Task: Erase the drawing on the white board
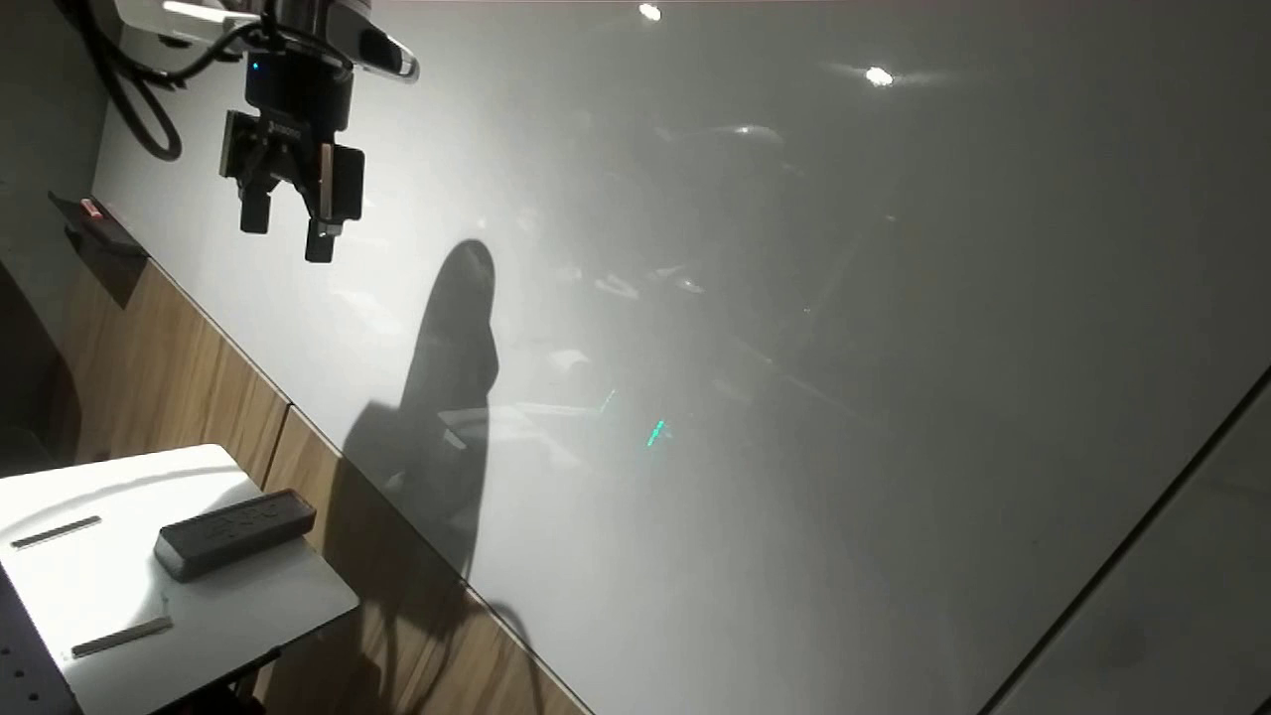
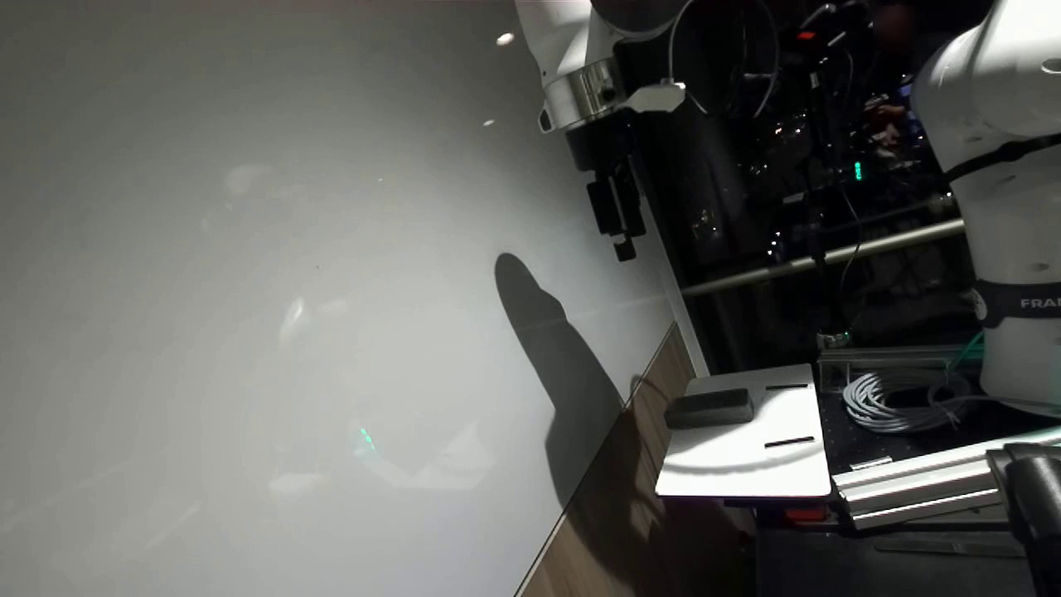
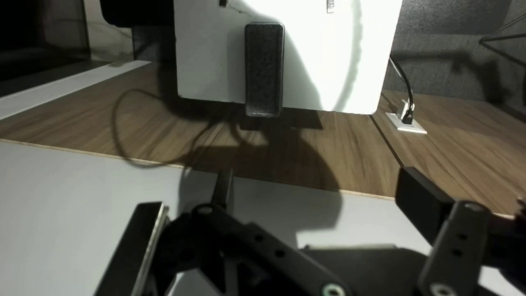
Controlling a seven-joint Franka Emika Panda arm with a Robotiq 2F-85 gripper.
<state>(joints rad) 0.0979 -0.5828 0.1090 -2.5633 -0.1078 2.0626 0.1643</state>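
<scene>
White board (image 1: 844, 556): 1; table (image 1: 233, 608): 1; dark strips (image 1: 121, 638): 2; block (image 1: 235, 534): 1; gripper (image 1: 287, 232): 1, jaws apart

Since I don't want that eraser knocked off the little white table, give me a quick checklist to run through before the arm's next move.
1. Gripper open: ok; in the wrist view its jaws stand well apart.
2. Nothing held: ok; no object shows between the jaws.
3. Eraser fully on the small table: not ok; one end juts past the edge.
4. Gripper lined up for a grasp: not ok; in the wrist view the eraser lies beyond the jaws, not between them.
5. Drawing located: cannot tell; no clear marker drawing can be made out on the white board.
</scene>
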